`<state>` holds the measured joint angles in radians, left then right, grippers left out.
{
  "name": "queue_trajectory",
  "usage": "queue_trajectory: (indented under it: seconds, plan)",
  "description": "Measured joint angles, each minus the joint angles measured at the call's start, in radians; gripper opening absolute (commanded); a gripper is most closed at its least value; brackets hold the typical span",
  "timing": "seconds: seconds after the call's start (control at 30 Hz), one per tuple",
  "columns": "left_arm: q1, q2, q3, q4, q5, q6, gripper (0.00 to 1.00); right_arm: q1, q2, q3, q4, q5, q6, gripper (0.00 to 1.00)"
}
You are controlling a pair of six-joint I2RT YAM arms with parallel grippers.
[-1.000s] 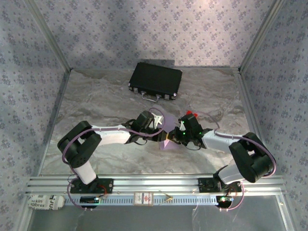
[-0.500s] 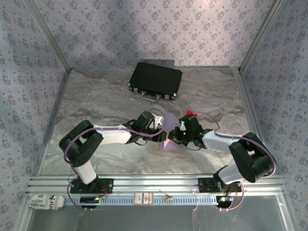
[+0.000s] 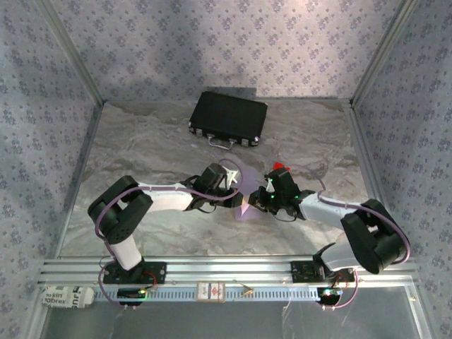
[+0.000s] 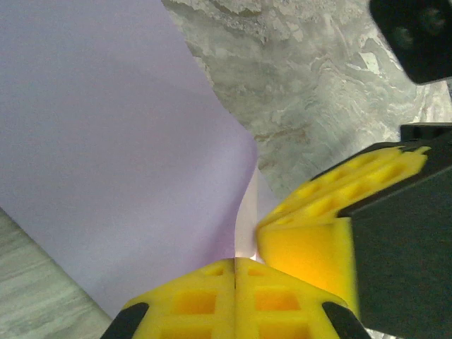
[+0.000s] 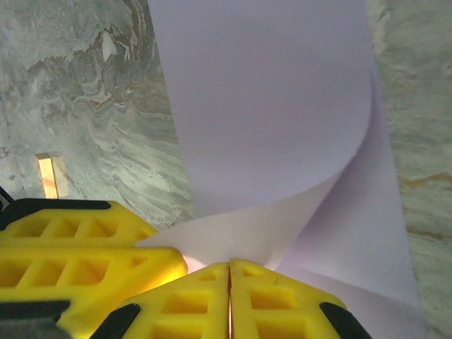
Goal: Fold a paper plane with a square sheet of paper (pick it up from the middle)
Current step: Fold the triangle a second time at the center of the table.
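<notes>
Left gripper has pinched shut since a second ago, and the right arm's elbow sits a bit further right and lower; the case and the block have not moved.

Top view: both arms reach inward and meet mid-table, tips just beside each other. The square sheet of paper is held between them. One lilac flap pokes out below the grippers and another curls up behind the left gripper. The right gripper comes in from the right, with green lights showing on its wrist. A small red block is just behind the right wrist. A black case lies at the far side of the table, well apart from the arms.

Left wrist view: the left gripper has its yellow fingers pressed together with no gap, and the paper's edge runs into the seam. The sheet bends up and away to the left, off the marbled surface. The right gripper's yellow finger is touching or nearly touching on the right.

Right wrist view: the right gripper is also closed tight, nipping the paper at the tips. The sheet is curled over on itself with a soft rolled bend, not a sharp crease. The left gripper's finger sits just beside it on the left.
</notes>
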<state>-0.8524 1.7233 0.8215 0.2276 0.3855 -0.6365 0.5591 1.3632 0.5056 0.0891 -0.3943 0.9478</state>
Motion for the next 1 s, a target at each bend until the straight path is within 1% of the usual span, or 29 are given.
queue_trajectory:
  seconds: [0.13,0.27,0.57,0.7,1.0]
  plan:
    - [0.0,0.0,0.0,0.0,-0.008,0.0,0.0,0.0,-0.048,0.0,-0.089,0.056,-0.021,0.08]
    - [0.0,0.0,0.0,0.0,-0.008,0.0,0.0,0.004,-0.048,0.0,-0.128,0.078,-0.024,0.08]
    - [0.0,0.0,0.0,0.0,-0.008,0.001,0.0,0.024,0.025,0.012,-0.125,0.077,-0.031,0.06]
    - [0.0,0.0,0.0,-0.005,-0.013,0.011,0.0,0.029,0.063,0.04,-0.155,0.093,-0.051,0.06]
    - [0.0,0.001,0.011,-0.078,-0.066,0.05,0.01,0.029,0.071,0.069,-0.212,0.119,-0.103,0.05]
